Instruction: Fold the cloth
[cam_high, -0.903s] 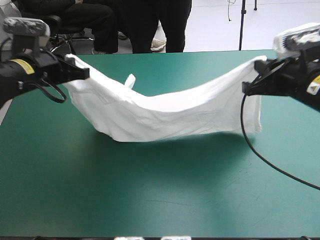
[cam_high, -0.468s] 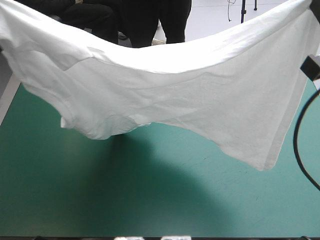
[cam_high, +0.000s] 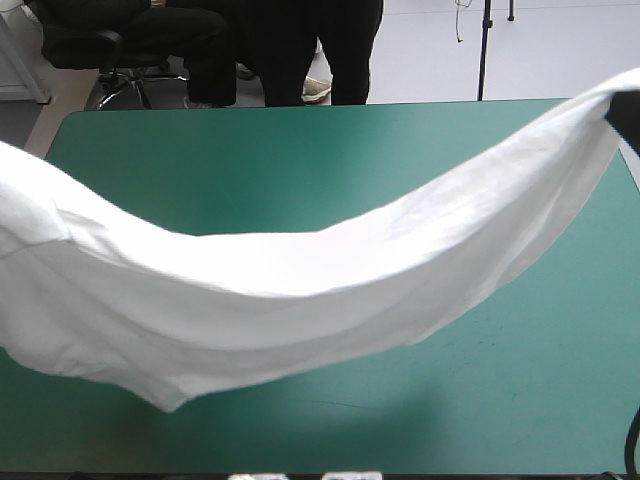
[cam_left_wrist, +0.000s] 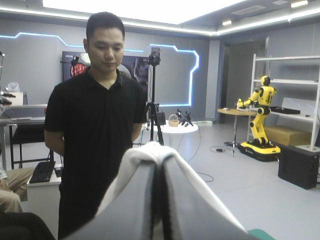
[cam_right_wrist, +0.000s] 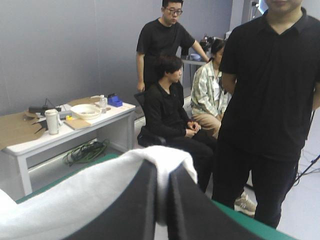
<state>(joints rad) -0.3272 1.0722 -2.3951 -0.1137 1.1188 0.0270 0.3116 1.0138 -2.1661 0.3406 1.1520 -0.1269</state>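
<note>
The left gripper (cam_left_wrist: 159, 172) and right gripper (cam_right_wrist: 163, 186), black fins pinched nearly closed on the white short-sleeved T-shirt (cam_high: 300, 290), hold it aloft, sagging above the teal-green table cover (cam_high: 300, 150). They grip it far apart, I'd guess, so it spreads out for laying flat.

Broad black curved tool fingers (cam_right_wrist: 136, 206)

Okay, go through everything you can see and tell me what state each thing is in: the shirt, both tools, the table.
T-shirt: lifted, strung between both tools, sagging in the middle.
left tool: raised, shut on one end of the T-shirt.
right tool: raised, shut on the other end of the T-shirt.
table: teal-green cover lying flat, partly hidden by the hanging T-shirt.
</note>
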